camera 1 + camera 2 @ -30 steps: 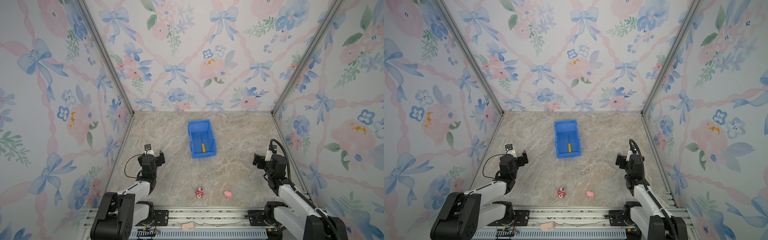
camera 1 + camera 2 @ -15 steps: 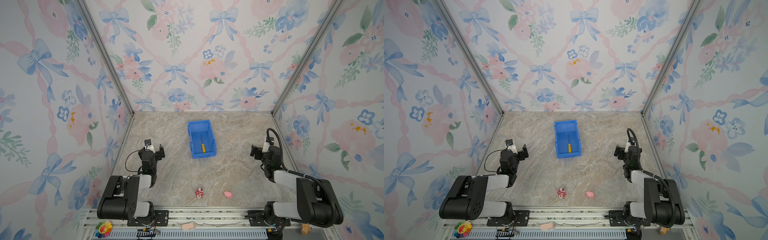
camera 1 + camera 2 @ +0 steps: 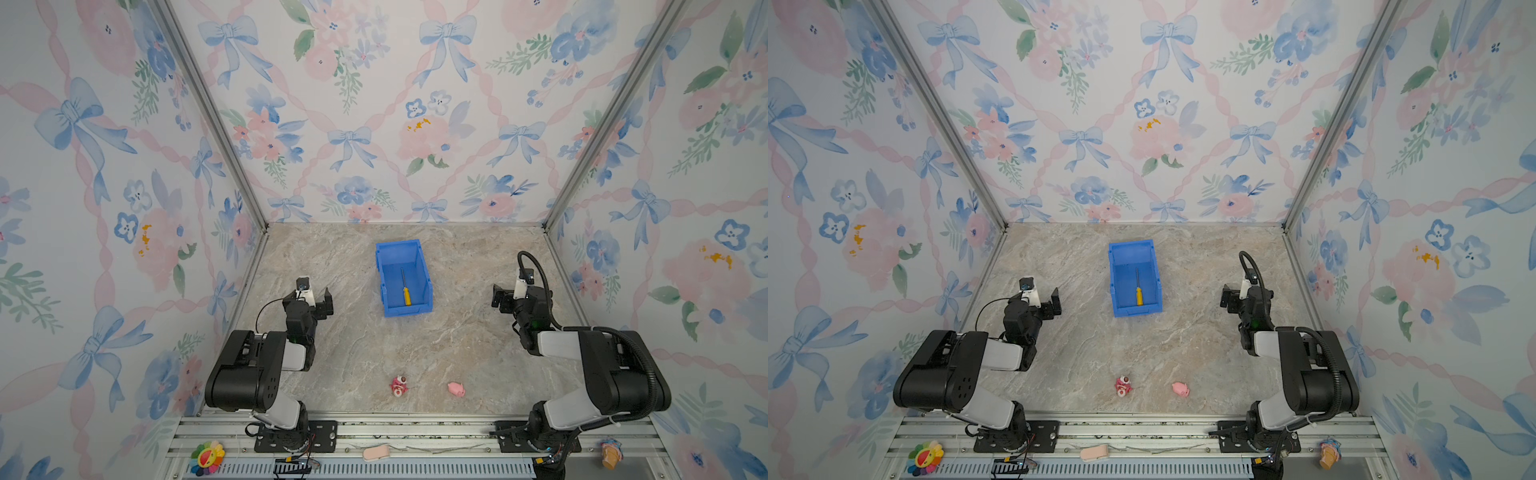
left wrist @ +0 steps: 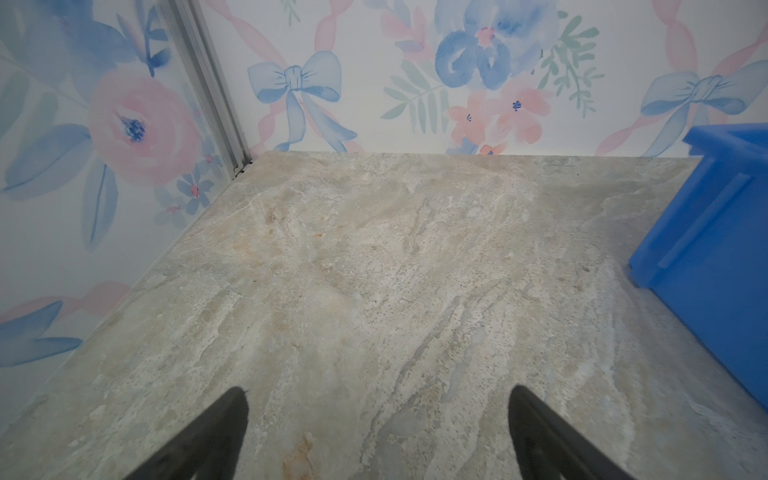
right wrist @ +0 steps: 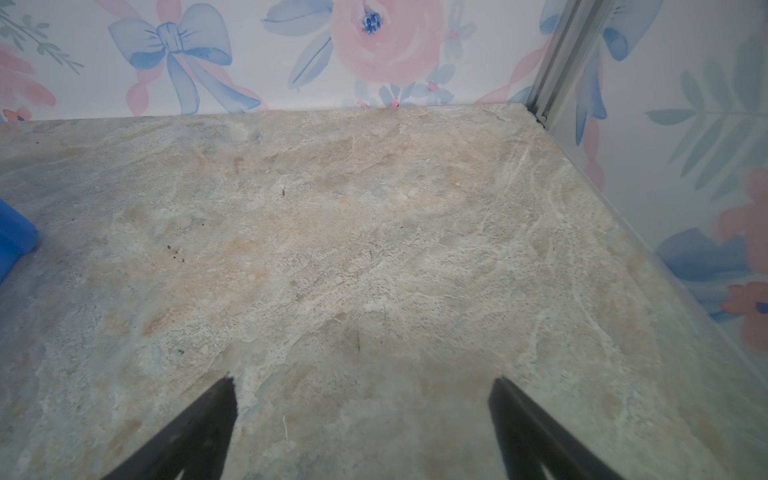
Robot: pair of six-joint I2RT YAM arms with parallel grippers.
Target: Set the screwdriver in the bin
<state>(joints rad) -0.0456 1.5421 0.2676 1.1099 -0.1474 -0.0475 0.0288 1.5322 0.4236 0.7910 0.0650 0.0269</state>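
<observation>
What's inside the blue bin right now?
Only the screwdriver shows inside the bin, lying flat on its floor, handle toward the low front lip. The floor strip just behind that lip is hidden in both top views.

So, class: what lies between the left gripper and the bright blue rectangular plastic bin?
Nothing: bare stone-patterned tabletop separates left gripper from bin, in both top views.

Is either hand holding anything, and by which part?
Nothing is held: the left hand and right hand are open and empty; the screwdriver lies in the bin.

Floral bow-print walls, marbled floor
</observation>
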